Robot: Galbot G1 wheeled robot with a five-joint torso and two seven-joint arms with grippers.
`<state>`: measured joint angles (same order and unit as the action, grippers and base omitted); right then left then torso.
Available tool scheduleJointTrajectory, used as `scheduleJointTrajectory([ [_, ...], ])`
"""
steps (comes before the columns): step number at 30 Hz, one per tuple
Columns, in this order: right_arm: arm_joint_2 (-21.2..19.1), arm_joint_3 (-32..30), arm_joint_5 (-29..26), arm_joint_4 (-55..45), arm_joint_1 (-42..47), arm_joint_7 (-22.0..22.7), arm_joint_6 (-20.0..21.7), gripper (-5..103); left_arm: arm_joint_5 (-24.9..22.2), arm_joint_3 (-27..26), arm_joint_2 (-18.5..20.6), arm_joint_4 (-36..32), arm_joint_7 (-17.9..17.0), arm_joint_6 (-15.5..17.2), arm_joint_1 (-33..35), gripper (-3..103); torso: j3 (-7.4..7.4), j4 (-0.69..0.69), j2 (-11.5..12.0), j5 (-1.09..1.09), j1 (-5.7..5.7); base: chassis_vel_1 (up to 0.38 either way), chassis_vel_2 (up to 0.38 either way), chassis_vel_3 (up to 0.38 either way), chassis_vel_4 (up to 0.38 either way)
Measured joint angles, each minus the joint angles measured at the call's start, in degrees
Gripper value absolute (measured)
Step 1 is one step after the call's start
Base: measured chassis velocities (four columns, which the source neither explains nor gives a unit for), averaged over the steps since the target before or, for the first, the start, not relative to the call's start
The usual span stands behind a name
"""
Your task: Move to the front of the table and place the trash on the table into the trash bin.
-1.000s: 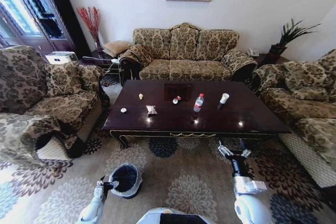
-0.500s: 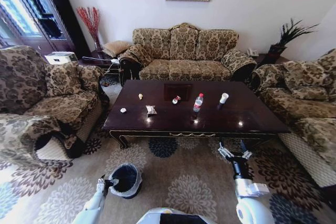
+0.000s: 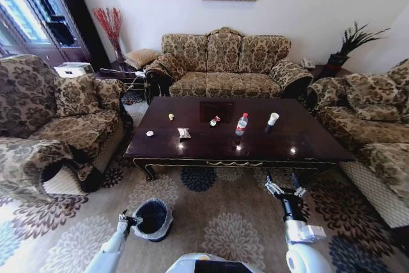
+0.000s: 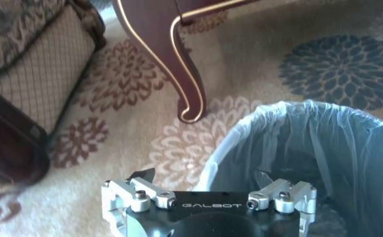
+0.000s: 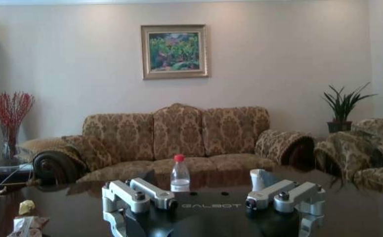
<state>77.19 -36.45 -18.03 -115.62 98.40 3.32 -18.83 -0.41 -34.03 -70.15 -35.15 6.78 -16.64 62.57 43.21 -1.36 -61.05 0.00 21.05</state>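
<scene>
Low at about 7 o'clock in the head view, the left pincer (image 3: 125, 221) hangs spread wide with nothing in it, just beside the rim of the trash bin (image 3: 153, 219), which stands on the flowered carpet (image 3: 223, 222). At 5 o'clock the right pincer (image 3: 285, 189) is likewise wide apart and bare, held short of the near edge of the surface (image 3: 307, 139). On that dark wood lie a red-capped bottle (image 3: 241, 124) near centre, a white cup (image 3: 273, 119) toward 3 o'clock, a red-white wrapper (image 3: 214, 121), a snack wrapper (image 3: 184, 134), and small scraps (image 3: 150, 134) toward 9 o'clock.
</scene>
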Motion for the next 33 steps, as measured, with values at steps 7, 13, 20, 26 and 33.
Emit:
scheduleJointTrajectory([
  [7,-0.2,-0.4,0.2,-0.1,0.0,0.4,0.3,100,-5.2,3.0,0.8,-3.7,-1.0,10.3,0.9,98,-1.13,0.00,2.0,0.00,-0.91,0.000,0.000,0.000,0.000],
  [13,-0.3,-0.5,0.4,0.0,0.1,0.8,0.5,100,-7.8,4.0,2.5,-4.9,0.5,16.0,0.4,94,-1.66,-0.01,3.0,0.00,-1.34,0.000,0.000,0.000,0.000],
  [20,0.0,-0.6,1.0,-0.1,0.3,1.3,0.8,100,-8.5,5.2,3.3,0.1,2.4,16.8,-4.2,93,-2.34,0.00,4.2,0.00,-1.89,0.000,0.000,0.000,0.000],
  [26,0.1,-1.2,1.1,-0.3,0.7,1.4,0.8,100,-8.5,5.4,2.9,4.9,2.4,16.2,-7.0,96,-2.48,0.02,4.5,0.02,-2.03,0.000,0.000,0.000,0.000],
  [33,0.8,-2.0,1.1,-0.6,1.6,1.6,0.6,100,-7.1,6.7,2.2,8.2,4.4,15.6,-10.0,90,-2.45,0.03,4.5,0.01,-2.03,0.000,0.000,0.000,0.000],
])
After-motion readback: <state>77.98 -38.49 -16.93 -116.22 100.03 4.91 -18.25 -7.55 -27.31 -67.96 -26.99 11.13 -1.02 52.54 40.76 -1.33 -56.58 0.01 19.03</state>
